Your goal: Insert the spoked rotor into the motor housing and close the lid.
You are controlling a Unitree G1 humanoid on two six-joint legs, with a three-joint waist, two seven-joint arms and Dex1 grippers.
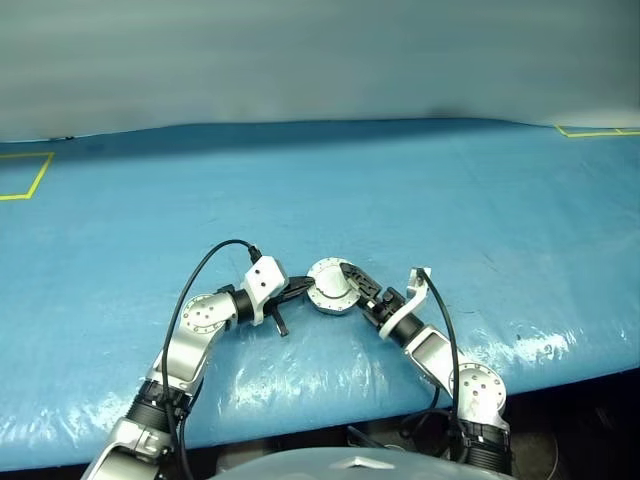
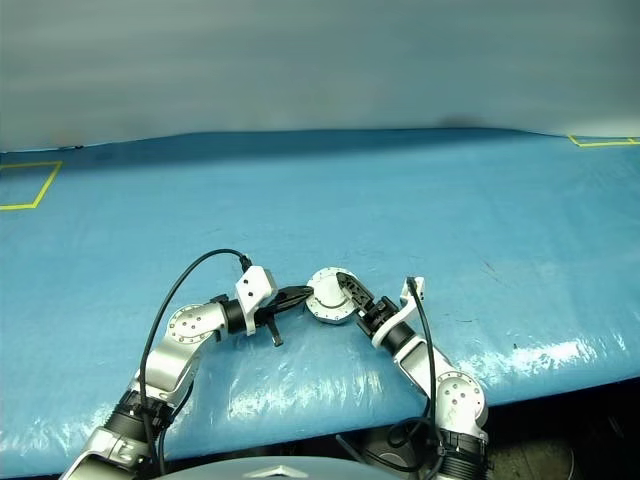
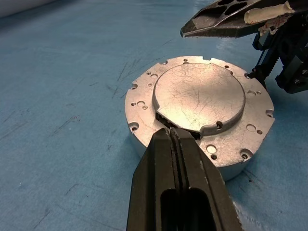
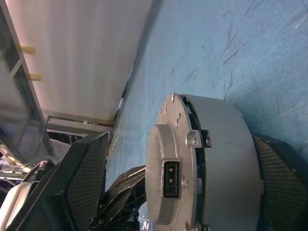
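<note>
Counting one motor housing [image 3: 199,113], one closed lid [image 3: 198,98].

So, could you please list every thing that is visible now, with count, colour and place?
housing: one, silver, on the table near its front edge, between the two tools
lid: one, light grey, lying down on top of the housing
table: one, covered in blue
yellow tape marks: two, at the far left and far right of the table
left tool: one, black, shut, tip at the lid's edge
right tool: one, black, open, a finger on each side of the housing
</note>
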